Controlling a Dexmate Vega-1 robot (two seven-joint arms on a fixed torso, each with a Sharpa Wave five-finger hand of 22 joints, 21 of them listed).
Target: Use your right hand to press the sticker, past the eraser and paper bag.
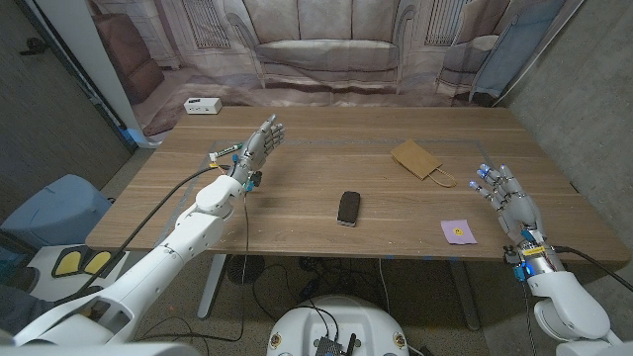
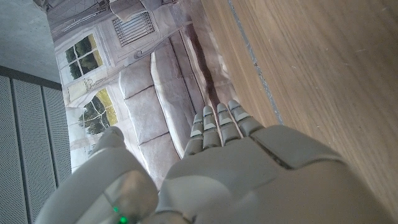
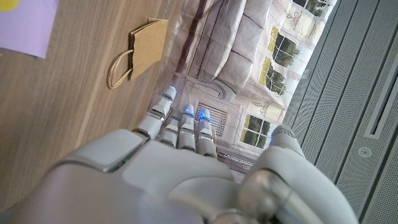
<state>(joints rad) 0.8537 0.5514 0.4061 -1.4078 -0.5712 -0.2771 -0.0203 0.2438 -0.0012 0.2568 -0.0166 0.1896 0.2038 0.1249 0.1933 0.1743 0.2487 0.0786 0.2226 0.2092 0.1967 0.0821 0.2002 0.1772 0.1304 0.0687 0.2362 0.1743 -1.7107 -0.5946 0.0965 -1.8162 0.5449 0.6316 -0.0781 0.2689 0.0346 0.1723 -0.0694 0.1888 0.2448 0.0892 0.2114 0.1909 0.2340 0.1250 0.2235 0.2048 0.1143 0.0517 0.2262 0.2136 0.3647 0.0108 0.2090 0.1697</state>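
Head view: right hand (image 1: 509,201) open, fingers straight and slightly apart, holding nothing, just beside the sticker (image 1: 457,230), near the bag (image 1: 420,158), eraser (image 1: 348,208) further left.

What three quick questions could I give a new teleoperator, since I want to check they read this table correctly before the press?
1. True or false: the right hand already touches the sticker.
2. Which thing lies nearest the table's middle? A) paper bag B) eraser C) white box
3. Fill in: the left hand holds ____.

Key
1. False: the hand stands apart from the sticker, to the robot's right, fingers spread.
2. B: the dark eraser.
3. Nothing.
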